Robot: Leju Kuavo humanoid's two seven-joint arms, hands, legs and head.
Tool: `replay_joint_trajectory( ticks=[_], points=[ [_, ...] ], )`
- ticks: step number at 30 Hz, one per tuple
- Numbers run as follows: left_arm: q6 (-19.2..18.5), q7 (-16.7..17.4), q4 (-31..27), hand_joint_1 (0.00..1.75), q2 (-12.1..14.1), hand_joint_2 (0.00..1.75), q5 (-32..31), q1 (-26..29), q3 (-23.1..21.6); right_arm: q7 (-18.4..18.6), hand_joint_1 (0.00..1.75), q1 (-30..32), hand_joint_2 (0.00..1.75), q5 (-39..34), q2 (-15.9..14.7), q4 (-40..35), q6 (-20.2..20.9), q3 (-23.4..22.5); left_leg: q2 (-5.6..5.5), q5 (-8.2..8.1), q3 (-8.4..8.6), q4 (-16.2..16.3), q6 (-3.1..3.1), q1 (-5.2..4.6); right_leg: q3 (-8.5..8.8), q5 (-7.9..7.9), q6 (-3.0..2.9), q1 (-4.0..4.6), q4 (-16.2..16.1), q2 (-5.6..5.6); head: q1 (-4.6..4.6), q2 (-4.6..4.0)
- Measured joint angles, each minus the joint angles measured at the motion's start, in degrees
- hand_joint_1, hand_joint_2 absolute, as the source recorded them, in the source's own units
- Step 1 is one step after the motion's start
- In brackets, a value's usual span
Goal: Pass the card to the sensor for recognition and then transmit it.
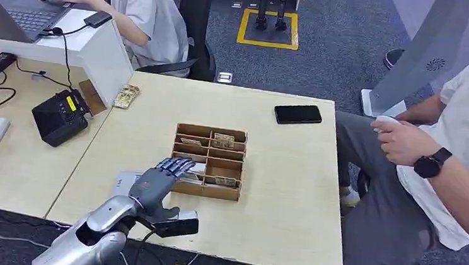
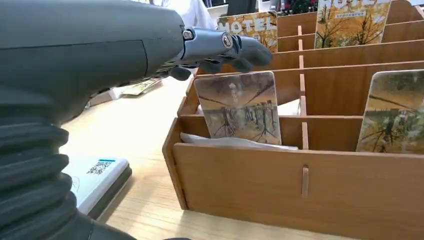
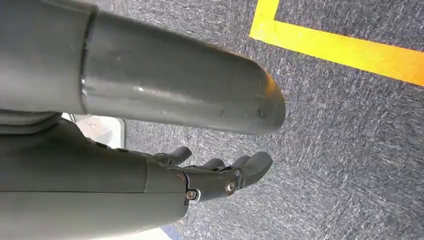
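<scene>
A wooden card box (image 1: 205,191) with several compartments stands mid-table. My left hand (image 1: 162,180) reaches over its near left corner, fingers spread. In the left wrist view the fingertips (image 2: 240,52) hover just above the top edge of a picture card (image 2: 237,107) standing in the box (image 2: 300,185); nothing is gripped. A flat white device with a QR code (image 1: 124,179) (image 2: 97,175) lies beside the box under my wrist. My right hand (image 3: 220,175) hangs over the carpet, fingers loosely extended and holding nothing.
More cards stand in other compartments (image 1: 224,140) (image 2: 395,112). A black boxy device (image 1: 61,116) and cables sit at the left, loose cards (image 1: 127,95) by the white partition. A black phone (image 1: 298,114) lies far right. A person (image 1: 445,155) sits at the right, another (image 1: 140,11) at a laptop.
</scene>
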Motion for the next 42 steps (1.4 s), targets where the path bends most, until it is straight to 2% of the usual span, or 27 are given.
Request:
replay_joint_trajectory(
  ticks=[14,24,39,42],
  points=[
    [0.98,0.04,0.28,0.0,-1.09,1.75,0.55,0.17,1.36,0.15,0.0,0.05,0.0,0.04,0.0,0.0,0.02,0.0,0.0,0.0,0.0,0.0,0.0,0.0,0.0,0.0,0.0,0.0,0.0,0.0,0.02,0.0],
    [1.55,-0.48,-0.52,0.0,-3.76,1.75,3.1,-0.36,3.65,0.0,0.0,0.04,0.0,0.04,0.0,0.0,-0.04,0.0,0.0,0.0,0.0,0.0,0.0,0.0,0.0,0.0,0.0,0.0,0.0,0.0,0.02,0.0],
    [1.46,-0.77,-0.57,0.0,-4.31,1.75,4.15,-0.62,4.85,0.13,0.0,0.04,0.0,0.04,0.0,0.0,-0.02,0.0,0.0,0.0,0.0,0.0,0.0,0.0,0.0,0.0,0.0,0.0,0.0,0.0,0.02,0.0],
    [2.22,-0.53,-0.5,0.0,-4.63,1.75,2.5,-0.68,4.87,0.13,0.0,0.03,0.0,0.04,0.0,0.0,0.02,0.11,0.0,0.0,0.0,0.0,0.0,0.0,0.0,0.0,0.0,0.0,0.0,0.0,0.02,0.0]
  ],
)
